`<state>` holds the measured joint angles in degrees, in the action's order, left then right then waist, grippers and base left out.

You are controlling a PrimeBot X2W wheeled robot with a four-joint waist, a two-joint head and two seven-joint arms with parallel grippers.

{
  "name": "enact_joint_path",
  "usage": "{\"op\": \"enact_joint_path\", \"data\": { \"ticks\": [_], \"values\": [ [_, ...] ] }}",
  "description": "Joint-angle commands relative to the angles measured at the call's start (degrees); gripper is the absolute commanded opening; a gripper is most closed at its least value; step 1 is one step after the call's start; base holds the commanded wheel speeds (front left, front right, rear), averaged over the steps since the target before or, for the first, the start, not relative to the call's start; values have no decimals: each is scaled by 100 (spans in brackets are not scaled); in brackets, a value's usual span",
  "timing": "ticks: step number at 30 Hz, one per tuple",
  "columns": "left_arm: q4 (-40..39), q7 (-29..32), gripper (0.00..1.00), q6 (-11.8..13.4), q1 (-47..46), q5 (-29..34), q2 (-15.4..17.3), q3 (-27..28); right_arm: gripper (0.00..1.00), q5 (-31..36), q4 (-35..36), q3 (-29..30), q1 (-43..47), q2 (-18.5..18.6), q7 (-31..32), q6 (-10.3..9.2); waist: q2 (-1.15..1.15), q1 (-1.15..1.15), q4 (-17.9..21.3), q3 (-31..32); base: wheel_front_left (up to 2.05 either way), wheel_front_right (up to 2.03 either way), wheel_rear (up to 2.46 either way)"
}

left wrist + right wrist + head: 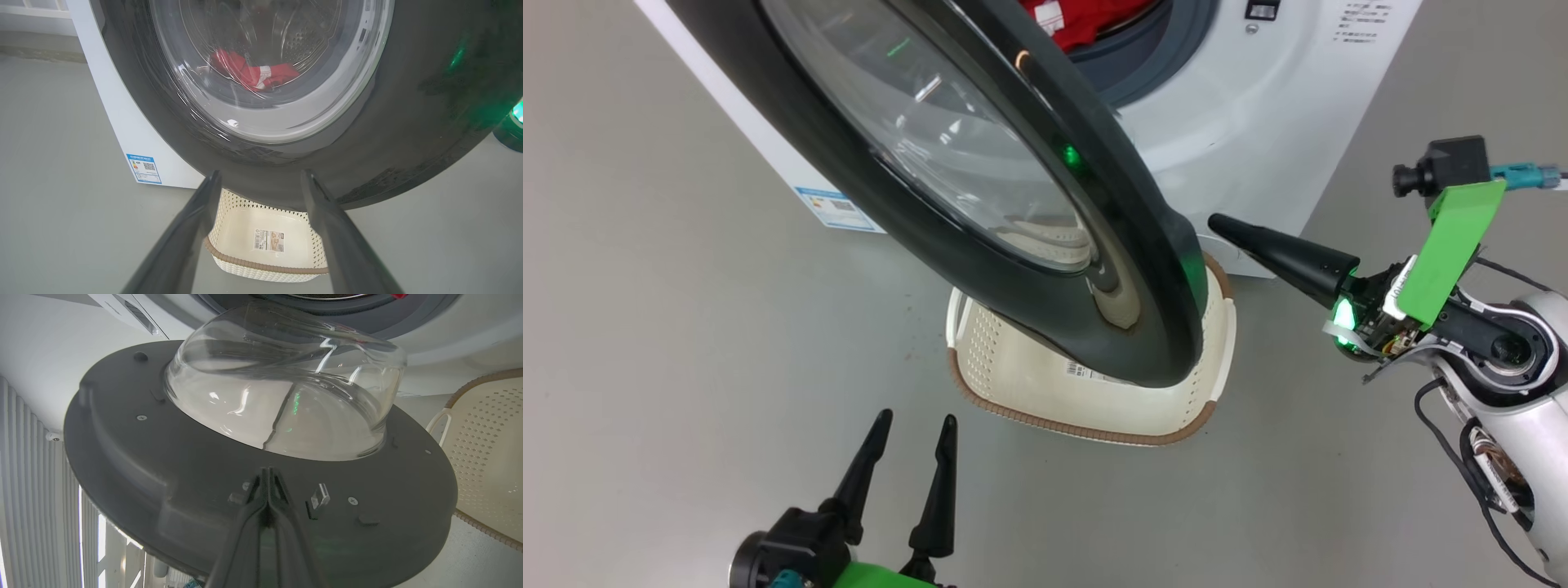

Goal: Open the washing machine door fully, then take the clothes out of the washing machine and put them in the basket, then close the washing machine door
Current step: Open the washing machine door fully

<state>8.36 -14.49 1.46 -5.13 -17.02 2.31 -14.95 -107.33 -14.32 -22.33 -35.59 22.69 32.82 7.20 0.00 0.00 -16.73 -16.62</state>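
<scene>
The washing machine door (964, 171) stands partly open, swung out from the white washing machine (1241, 122) so that its black rim hangs over the basket (1021, 371), which sits on the grey floor (686, 367) just in front of the machine. The red clothes (1086, 20) lie inside the drum and show through the door glass in the left wrist view. The right gripper (1217, 222) has its fingers pressed together into a single point, which is aimed at the door's grey inner face beside the latch; whether it touches cannot be told. The left gripper (915, 416) hovers high over the floor on the near side of the basket, apart from the door, its fingers spread wide.
</scene>
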Motion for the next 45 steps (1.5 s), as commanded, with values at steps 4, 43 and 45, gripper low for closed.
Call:
{"op": "enact_joint_path", "data": {
  "ticks": [4,43,45],
  "values": [
    [-139,-51,100,35,-130,-84,56,90,0,-28,-102,90,-164,-143,517,29,0,0,-107,-26,0,0,0],
    [-86,-51,100,272,502,-61,56,201,0,1054,-178,115,956,-1556,1636,29,0,0,-1322,915,0,0,0],
    [-122,-51,100,322,524,-78,56,237,0,1100,-187,92,946,-1618,1675,29,0,0,-1331,910,0,0,0]
  ]
}}
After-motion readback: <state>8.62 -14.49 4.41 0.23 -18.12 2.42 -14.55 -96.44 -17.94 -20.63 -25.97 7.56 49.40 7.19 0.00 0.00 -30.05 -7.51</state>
